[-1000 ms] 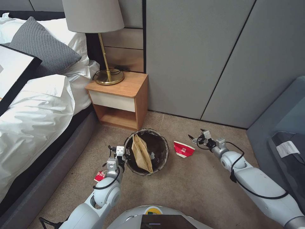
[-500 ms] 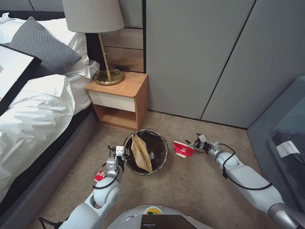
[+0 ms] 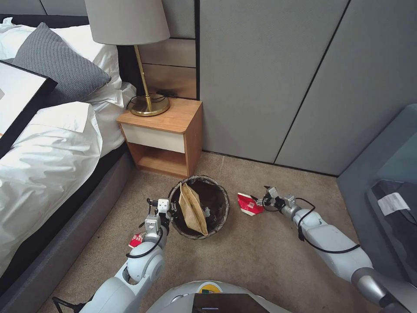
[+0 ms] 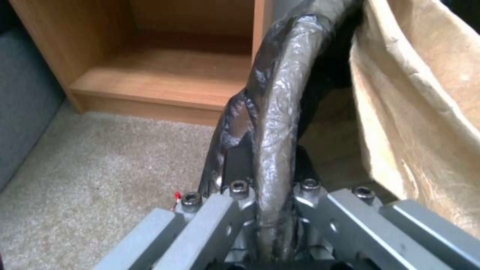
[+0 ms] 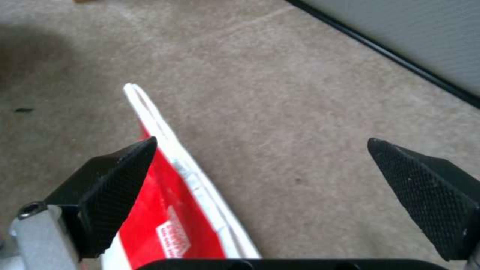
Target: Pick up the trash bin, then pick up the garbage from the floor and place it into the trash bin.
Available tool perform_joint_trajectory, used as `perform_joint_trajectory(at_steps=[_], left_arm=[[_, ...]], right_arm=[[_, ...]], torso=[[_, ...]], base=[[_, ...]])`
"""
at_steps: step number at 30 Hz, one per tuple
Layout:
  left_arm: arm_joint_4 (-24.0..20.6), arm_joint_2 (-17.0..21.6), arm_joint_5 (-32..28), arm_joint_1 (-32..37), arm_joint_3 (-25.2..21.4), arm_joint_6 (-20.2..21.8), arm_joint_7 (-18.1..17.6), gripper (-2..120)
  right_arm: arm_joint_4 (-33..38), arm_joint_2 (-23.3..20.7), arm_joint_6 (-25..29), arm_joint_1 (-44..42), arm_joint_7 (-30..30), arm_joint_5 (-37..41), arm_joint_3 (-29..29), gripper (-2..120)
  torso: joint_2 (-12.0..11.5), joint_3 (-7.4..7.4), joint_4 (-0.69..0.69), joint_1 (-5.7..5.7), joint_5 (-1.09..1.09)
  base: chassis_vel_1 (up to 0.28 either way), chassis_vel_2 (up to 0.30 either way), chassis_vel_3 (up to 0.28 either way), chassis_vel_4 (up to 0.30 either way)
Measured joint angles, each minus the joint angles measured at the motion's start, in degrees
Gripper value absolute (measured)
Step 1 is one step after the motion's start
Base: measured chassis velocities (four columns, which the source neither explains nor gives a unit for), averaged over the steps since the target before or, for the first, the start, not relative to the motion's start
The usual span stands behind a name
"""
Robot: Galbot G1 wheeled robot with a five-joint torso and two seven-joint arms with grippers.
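The trash bin point(image 3: 219, 194), a round bucket with a dark liner, is in front of the nightstand. A brown paper bag point(image 3: 193, 211) leans inside it. My left gripper point(image 3: 169, 212) is shut on the left rim point(image 4: 274, 112) of the bin, one finger on each side of the liner. The bag point(image 4: 425, 112) rises just inside that rim. A flattened red paper cup point(image 3: 247, 204) lies on the carpet to the right of the bin. My right gripper point(image 3: 260, 201) is open at the cup's right edge. The cup point(image 5: 165, 202) lies against one of its fingers point(image 5: 117, 183), and the other finger point(image 5: 425, 187) is over bare carpet.
A small red wrapper point(image 3: 136, 240) lies on the carpet beside my left forearm. The wooden nightstand point(image 3: 163, 130) with a lamp stands right behind the bin, and the bed point(image 3: 47, 165) runs along the left. Grey wall panels close the back, and a grey seat point(image 3: 386, 174) stands at the right.
My right arm has reached lower and to the left, bringing its open gripper up to the red cup. The left gripper and the bin have stayed put.
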Motion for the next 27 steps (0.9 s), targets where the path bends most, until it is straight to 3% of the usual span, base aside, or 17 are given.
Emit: perform_joint_trajectory(at_steps=[27], left_arm=[[-0.43, 0.12, 0.02, 0.42, -0.42, -0.22, -0.07, 0]], right_arm=[[-9.59, 6.27, 1.76, 2.44, -2.39, -5.58, 0.7, 100]], torso=[[0.0, 0.0, -0.01, 0.0, 0.0]], base=[[0.0, 0.0, 0.0, 0.0]])
